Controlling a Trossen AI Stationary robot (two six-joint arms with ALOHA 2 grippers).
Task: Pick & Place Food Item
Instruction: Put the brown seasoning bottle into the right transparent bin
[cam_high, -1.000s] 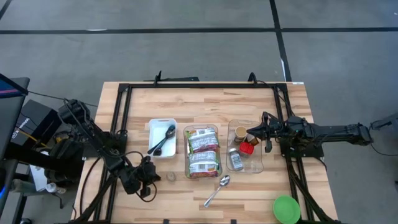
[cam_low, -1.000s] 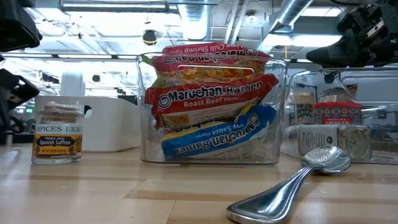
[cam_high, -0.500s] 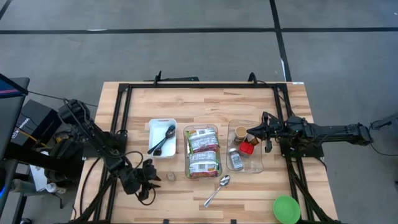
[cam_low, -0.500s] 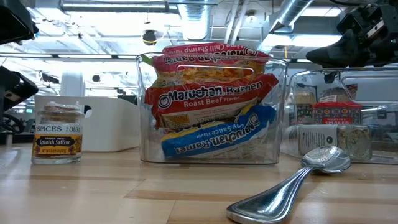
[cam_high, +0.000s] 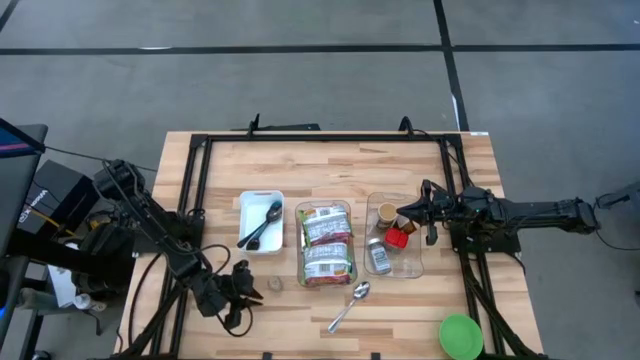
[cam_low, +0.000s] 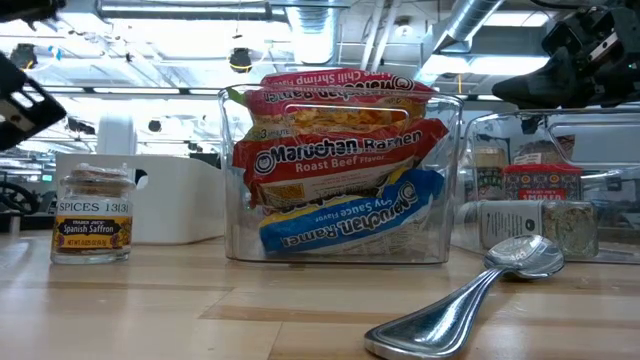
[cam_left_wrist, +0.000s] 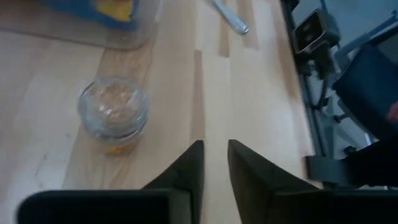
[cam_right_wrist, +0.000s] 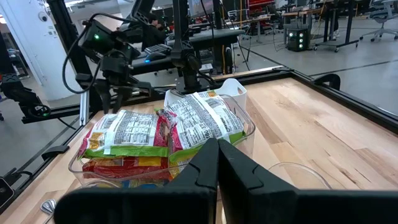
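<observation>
Grey floor with dark lines surrounded the wooden desk, which carried a black frame along its edges. From above, three containers stood in a row: a white bin with a black spoon inside, a clear bin filled with ramen packets, and a second clear bin with small spice jars, one with a red cap. A metal spoon lay in front of the middle bin, and a green lid sat at the near right corner. The saffron jar stood alone on the desk, just beside the left pincer. In the high view the jar was only a small spot, but the low view showed its label, "Spanish Saffron", and also the printed names on the ramen packets, which could not be read from above. The left wrist view showed the jar upright on the wood, apart from the two dark fingers, which stood with a narrow gap between them and held nothing. The right pincer hovered over the second clear bin; the right wrist view showed its fingers pressed together, empty, and behind them the ramen bin and the left arm farther away.
</observation>
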